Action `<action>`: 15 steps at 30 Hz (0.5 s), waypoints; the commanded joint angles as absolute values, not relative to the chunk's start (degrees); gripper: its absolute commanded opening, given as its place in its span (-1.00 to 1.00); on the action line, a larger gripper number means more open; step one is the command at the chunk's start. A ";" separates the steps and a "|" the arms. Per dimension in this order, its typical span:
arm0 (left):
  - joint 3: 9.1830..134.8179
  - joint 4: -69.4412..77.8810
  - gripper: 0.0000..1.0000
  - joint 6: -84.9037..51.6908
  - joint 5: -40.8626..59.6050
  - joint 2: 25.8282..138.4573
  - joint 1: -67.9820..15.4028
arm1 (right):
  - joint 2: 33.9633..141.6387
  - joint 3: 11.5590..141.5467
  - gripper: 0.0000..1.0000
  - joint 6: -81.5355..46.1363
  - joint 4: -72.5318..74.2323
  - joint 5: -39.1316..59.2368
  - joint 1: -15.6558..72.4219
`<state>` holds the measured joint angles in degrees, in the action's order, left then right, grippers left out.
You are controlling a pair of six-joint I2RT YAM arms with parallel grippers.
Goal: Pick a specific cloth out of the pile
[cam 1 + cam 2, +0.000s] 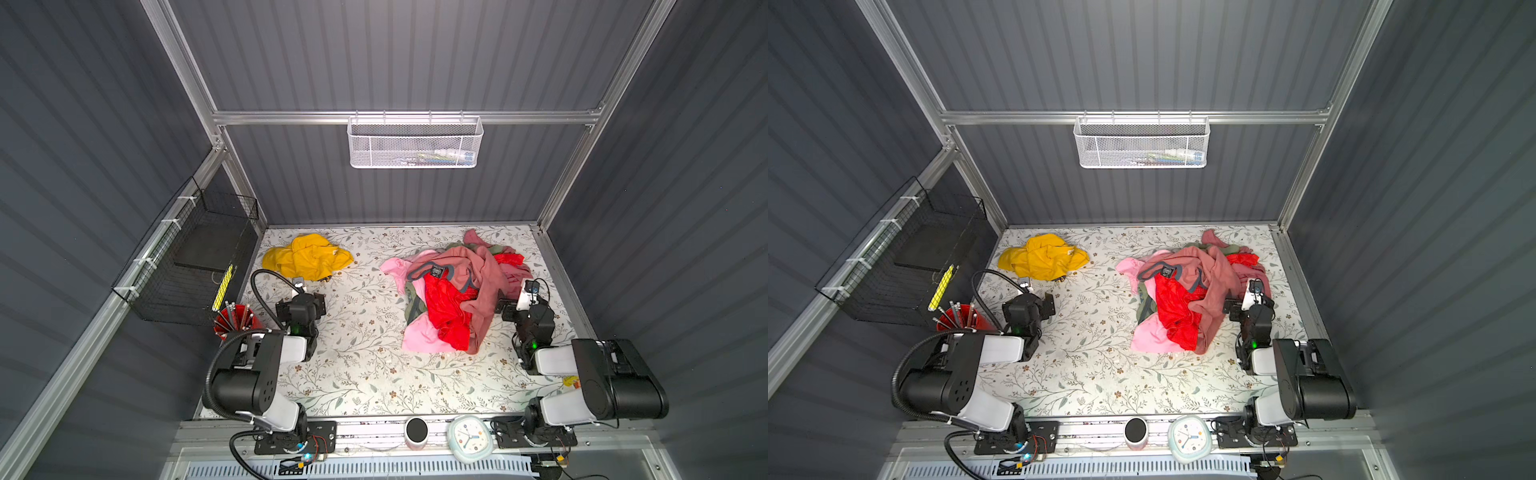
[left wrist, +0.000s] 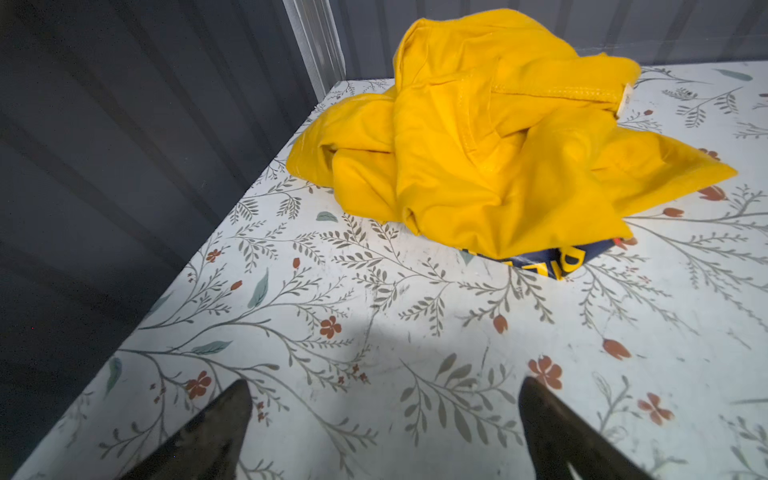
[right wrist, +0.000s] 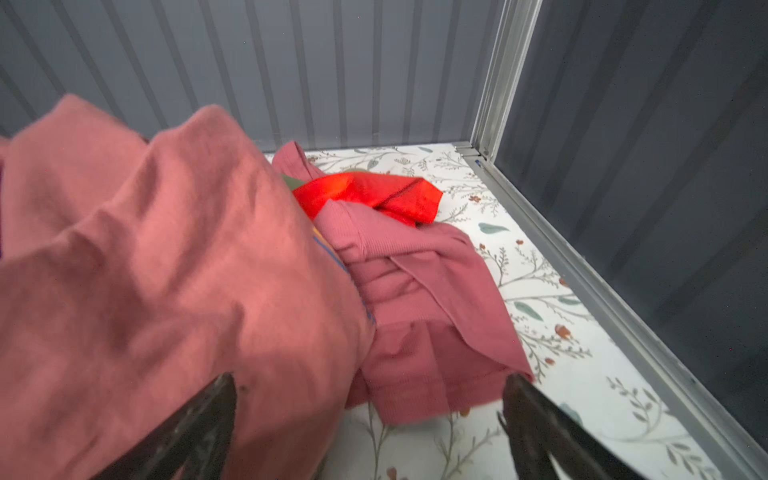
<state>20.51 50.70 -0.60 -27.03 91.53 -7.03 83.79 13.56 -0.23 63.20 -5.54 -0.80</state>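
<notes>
Nearest, a pale clock (image 1: 469,438) sits on the front rail. Beyond it, the left gripper (image 2: 385,381) is spread wide over the bare floral table (image 2: 374,311), grasping nothing. The right gripper (image 3: 369,376) is released too, at the right edge of the pile (image 1: 453,291). Farthest, the cloth (image 1: 305,257) lies crumpled back-left, well apart from the pile.

Floral table (image 1: 365,365): cloth (image 1: 305,257), pile (image 1: 453,291).

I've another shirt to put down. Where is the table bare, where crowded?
Bare: the middle of the table, between the yellow T-shirt and the pile, down to the near edge. Crowded: the right side, under the pile with the open right gripper at its edge; the T-shirt fills the far left corner.
</notes>
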 commanded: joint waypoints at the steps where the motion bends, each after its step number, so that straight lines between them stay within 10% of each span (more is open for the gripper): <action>1: 17.69 68.73 1.00 -0.52 -22.50 97.30 -6.81 | 82.48 18.60 0.98 -1.18 54.25 -2.12 -1.41; 15: 27.42 51.59 1.00 0.97 -6.85 98.37 -2.55 | 83.69 18.32 0.98 -1.57 56.63 -0.16 -2.35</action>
<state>27.55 54.22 0.86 -9.78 98.37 -2.72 83.53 17.85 -1.08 56.97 -1.15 -2.09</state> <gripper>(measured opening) 0.999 0.991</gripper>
